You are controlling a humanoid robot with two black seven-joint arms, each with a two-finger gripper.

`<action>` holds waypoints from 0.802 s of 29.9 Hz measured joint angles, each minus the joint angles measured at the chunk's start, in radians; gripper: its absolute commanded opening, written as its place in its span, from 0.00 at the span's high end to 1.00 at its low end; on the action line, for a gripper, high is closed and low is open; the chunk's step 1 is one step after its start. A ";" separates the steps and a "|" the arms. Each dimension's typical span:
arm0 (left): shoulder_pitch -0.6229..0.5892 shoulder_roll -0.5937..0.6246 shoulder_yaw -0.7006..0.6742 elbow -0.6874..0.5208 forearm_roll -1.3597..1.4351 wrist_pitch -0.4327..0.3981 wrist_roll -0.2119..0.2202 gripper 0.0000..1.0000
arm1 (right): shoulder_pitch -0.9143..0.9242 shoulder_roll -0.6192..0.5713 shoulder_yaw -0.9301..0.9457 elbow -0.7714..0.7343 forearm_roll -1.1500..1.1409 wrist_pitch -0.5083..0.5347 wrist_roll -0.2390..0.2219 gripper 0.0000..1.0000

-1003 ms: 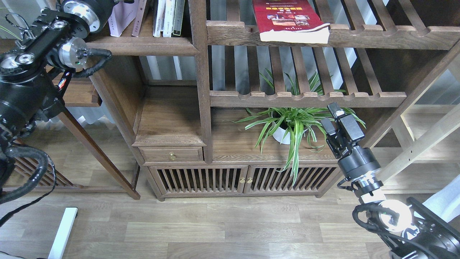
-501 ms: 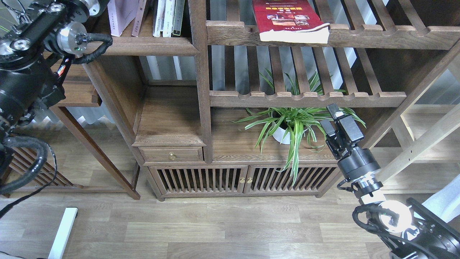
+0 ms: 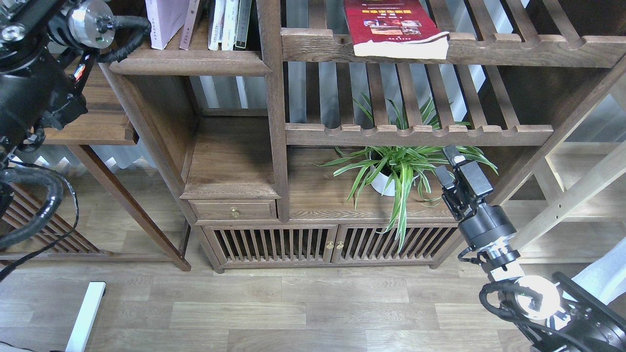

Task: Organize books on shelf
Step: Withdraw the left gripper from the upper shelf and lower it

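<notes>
My left arm [image 3: 29, 83] comes in at the upper left edge, but its far end runs out of the top of the view, so I cannot report how those fingers stand. Just right of that arm, on the solid shelf [image 3: 190, 62] with the rounded front edge, a pale lavender book [image 3: 164, 22] stands upright, with a thin brownish spine and a few white-and-dark volumes [image 3: 227, 22] beside it near the upright post [image 3: 274, 107]; I judge that part of the job not yet done, and I cannot pick out a maroon cover among them. Further right, the red book [image 3: 391, 27] with the yellow band lies flat on the upper slatted rack [image 3: 489, 49], its page block overhanging the scalloped rail (that one also looks left to move). It sits high above and somewhat left of my right gripper [image 3: 452, 164], whose fingers look pressed close together with nothing between them. Just left of those fingers the spider plant [image 3: 401, 171] in its white pot [image 3: 384, 183] spreads leaves that nearly brush them, and the lower slatted rack [image 3: 415, 134] crosses directly above the fingertips, so a straight rise to the red book is blocked
</notes>
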 measured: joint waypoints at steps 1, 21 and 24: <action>-0.004 0.000 0.000 0.000 -0.004 0.000 -0.001 0.65 | -0.002 -0.001 0.000 0.000 0.000 0.000 0.000 0.09; -0.072 0.004 -0.009 -0.048 -0.112 -0.002 -0.047 0.59 | 0.002 -0.020 0.003 0.000 0.000 0.000 0.000 0.09; -0.067 0.007 -0.009 -0.055 -0.135 -0.008 -0.062 0.53 | 0.003 -0.021 0.008 0.000 0.000 0.000 0.000 0.09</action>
